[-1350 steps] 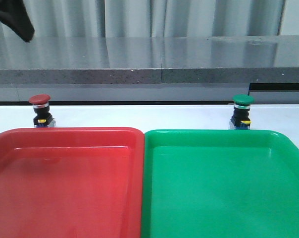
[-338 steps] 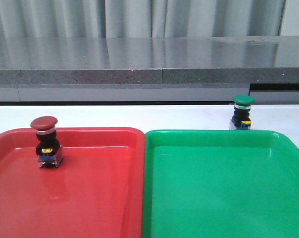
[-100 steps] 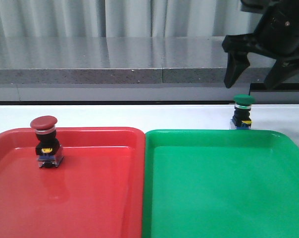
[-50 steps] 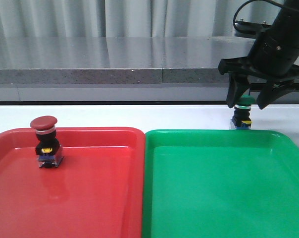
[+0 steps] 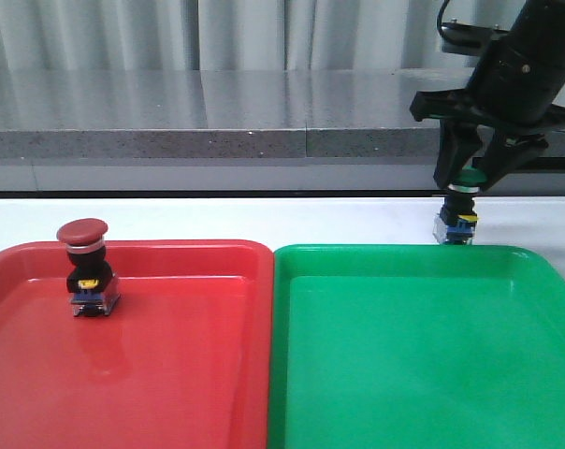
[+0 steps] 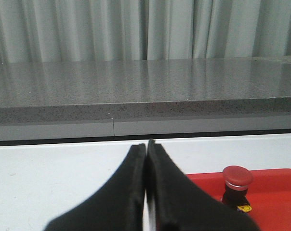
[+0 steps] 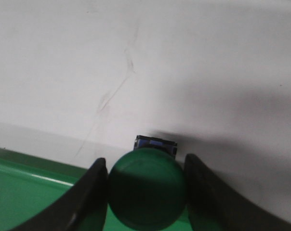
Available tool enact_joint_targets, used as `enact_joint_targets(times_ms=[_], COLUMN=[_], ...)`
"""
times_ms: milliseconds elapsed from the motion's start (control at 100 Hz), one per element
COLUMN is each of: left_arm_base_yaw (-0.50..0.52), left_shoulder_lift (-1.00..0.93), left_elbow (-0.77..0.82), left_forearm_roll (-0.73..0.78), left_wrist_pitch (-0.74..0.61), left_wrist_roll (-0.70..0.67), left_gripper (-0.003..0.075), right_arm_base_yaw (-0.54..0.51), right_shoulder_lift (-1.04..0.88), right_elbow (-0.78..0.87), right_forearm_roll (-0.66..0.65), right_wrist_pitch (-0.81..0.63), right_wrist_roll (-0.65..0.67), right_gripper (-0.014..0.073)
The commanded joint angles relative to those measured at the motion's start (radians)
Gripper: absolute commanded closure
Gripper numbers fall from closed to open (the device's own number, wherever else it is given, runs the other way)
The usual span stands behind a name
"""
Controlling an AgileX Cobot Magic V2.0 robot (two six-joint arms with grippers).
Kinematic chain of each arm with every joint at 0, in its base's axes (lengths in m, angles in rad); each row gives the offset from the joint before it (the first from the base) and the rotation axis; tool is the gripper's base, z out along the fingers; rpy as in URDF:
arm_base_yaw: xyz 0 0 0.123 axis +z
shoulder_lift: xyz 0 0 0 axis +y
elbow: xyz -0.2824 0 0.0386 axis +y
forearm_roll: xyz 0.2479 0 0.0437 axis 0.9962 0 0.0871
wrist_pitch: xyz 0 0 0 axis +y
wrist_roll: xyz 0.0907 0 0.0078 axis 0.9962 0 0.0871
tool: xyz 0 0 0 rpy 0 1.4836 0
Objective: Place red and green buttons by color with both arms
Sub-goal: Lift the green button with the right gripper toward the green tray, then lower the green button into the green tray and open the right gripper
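The green button (image 5: 459,221) is held slightly above the white table just behind the green tray (image 5: 404,374). My right gripper (image 5: 469,181) is down over it, its two fingers closed on the green cap. In the right wrist view the cap (image 7: 146,187) fills the gap of the right gripper (image 7: 146,166), with fingers (image 7: 95,192) pressed at its sides. The red button (image 5: 86,267) stands upright inside the red tray (image 5: 170,374) near its back left corner. My left gripper (image 6: 146,147) is shut and empty, with the red button (image 6: 237,183) beyond it to one side. It is out of the front view.
The two trays lie side by side along the front and touch at the middle. A grey stone ledge (image 5: 264,112) runs along the back of the table, with curtains behind it. White table (image 5: 264,220) shows between ledge and trays.
My right gripper has come down over the green button and its fingers have closed on the cap. The red button and the trays have not moved in the last second.
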Motion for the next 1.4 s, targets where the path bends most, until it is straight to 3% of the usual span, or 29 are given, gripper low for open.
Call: enact_joint_targets(times_ms=[0,390,920,1240,1390], left_arm_base_yaw=[0.000,0.000,0.000,0.000,0.000], left_shoulder_lift=[-0.029,-0.029,-0.029,-0.029,-0.029], left_elbow=[0.042,0.042,0.042,0.042,0.042], left_forearm_roll=[-0.001,-0.001,-0.001,-0.001,-0.001], left_wrist_pitch=[-0.082,-0.082,-0.082,-0.082,-0.082], left_wrist_roll=[-0.007,-0.007,-0.007,-0.007,-0.007], left_gripper=[0.0739,0.0739,0.0739,0.0739,0.0739], right_arm_base_yaw=[-0.001,0.097,0.188,0.188,0.188], right_shoulder_lift=[-0.099,-0.270,-0.303,-0.240,-0.240], right_elbow=[-0.040,0.001,0.342,0.368,0.368], right_forearm_roll=[0.011,0.011,0.009,0.011,0.011], right_wrist_pitch=[0.010,0.085,-0.227,-0.235,-0.222], right_wrist_roll=[-0.002,0.028,0.137,0.139,0.139], right_gripper=[0.0348,0.0348,0.0348,0.0342,0.0239])
